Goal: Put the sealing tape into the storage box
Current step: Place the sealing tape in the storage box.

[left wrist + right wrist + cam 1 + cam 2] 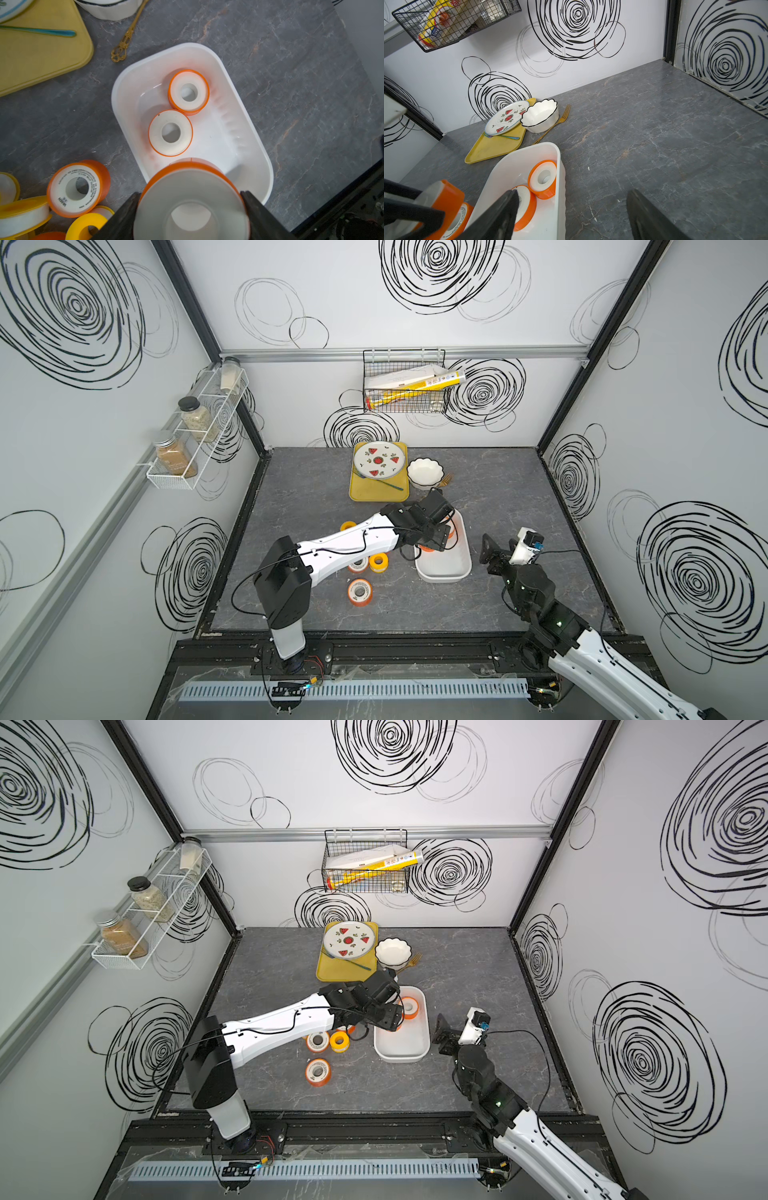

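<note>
My left gripper (191, 216) is shut on an orange-flanged spool of sealing tape (191, 199), gripped by its flanges above the near end of the white storage box (259, 145). Two orange spools (188, 92) (170, 133) lie flat inside the box. In both top views, the left gripper (436, 540) hangs over the box (444, 572). Several more spools, orange (360, 591) and yellow (378, 562), lie on the table left of the box. My right gripper (571, 214) stands open and empty just right of the box (529, 149).
Behind the box are a yellow tray (376, 493) bearing a watermelon-patterned plate (378, 460), a white scalloped bowl (424, 472) and a gold fork (446, 480). A wire basket (405, 381) hangs on the back wall. A spice rack (195, 427) hangs on the left wall.
</note>
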Tool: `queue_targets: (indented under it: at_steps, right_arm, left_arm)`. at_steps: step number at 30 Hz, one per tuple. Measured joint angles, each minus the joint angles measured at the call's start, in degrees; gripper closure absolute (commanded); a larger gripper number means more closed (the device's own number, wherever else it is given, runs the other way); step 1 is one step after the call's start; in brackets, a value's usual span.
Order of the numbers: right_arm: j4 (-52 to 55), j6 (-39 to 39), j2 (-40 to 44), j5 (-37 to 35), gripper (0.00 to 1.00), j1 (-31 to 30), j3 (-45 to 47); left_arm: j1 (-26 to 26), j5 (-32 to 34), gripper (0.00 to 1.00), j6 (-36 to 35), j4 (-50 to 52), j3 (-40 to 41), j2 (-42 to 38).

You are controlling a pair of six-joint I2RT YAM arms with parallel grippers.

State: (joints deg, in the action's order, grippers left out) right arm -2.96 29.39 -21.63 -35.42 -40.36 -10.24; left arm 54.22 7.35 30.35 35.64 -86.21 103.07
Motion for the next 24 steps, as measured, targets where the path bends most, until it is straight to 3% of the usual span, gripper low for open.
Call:
queue_targets:
  at_steps: [10,24]
  right_arm:
    - [0.0,0.0,0.3,-0.4,0.14,0.0,0.1]
    - [0.1,0.4,0.9,-0.7,0.14,0.0,0.1]
  left_arm:
    - [1.6,-1.0,0.28,1.1,-2.5,-1.0,9.0]
    - [2.8,-3.4,0.26,1.6,-5.9,-1.4,13.2]
